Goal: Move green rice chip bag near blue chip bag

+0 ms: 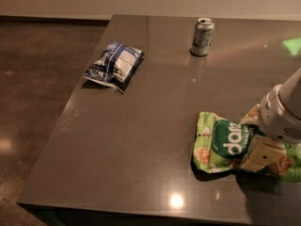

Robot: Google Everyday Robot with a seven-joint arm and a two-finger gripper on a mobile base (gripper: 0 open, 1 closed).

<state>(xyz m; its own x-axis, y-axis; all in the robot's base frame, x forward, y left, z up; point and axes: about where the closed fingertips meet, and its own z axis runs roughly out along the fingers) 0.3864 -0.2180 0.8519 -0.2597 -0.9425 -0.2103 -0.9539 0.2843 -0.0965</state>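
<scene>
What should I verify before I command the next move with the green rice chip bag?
1. The green rice chip bag lies flat on the table, front right: ok.
2. The gripper is down at that bag's right part: ok.
3. Firm hold on the bag: cannot tell.
4. The blue chip bag is in view, near the table's left edge: ok.
5. Nothing lies on the straight path between the two bags; the can stands off at the far side: ok.
6. Green bag near the blue one: not ok, they lie well apart.
</scene>
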